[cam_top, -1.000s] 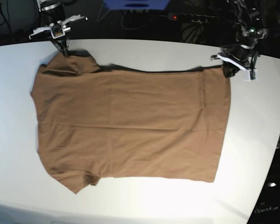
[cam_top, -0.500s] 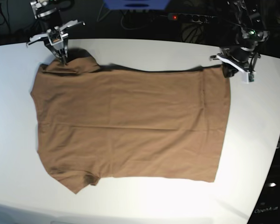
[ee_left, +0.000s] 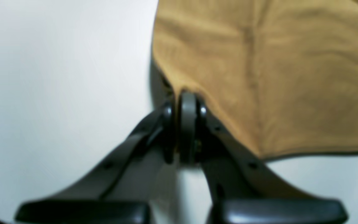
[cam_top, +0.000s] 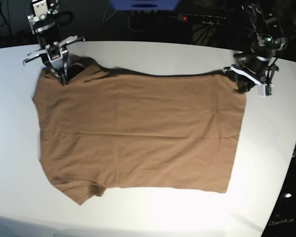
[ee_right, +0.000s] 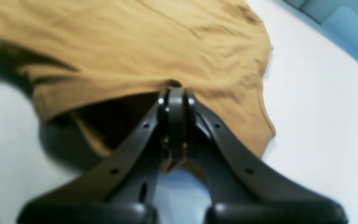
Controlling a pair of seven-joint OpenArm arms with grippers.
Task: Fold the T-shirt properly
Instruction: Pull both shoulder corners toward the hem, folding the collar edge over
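The white worktop (cam_top: 15,148) carries the T-shirt (cam_top: 138,133), which lies spread nearly flat across its middle, its long side running from the left edge toward the right edge and one sleeve pointing toward the near left corner. The far side edge runs along the back edge of the worktop, dipping slightly between the two arms.

The right gripper (cam_top: 61,78) stands over the far left corner of the cloth, by the shoulder and upper sleeve; in the right wrist view its jaws are pressed together with a pinch of tan fabric bunched between them (ee_right: 174,93), and the cloth beside it is lifted enough to throw a dark shadow beneath. The left gripper (cam_top: 242,85) is at the far right corner of the shirt, jaws likewise closed on the hem corner (ee_left: 186,102).

The step in hand looks like the first fold: both far corners are gripped and well above the worktop. The next move calls for lifting both corners together, keeping the edge taut between them, and carrying it toward the near edge so the halves lie matched.
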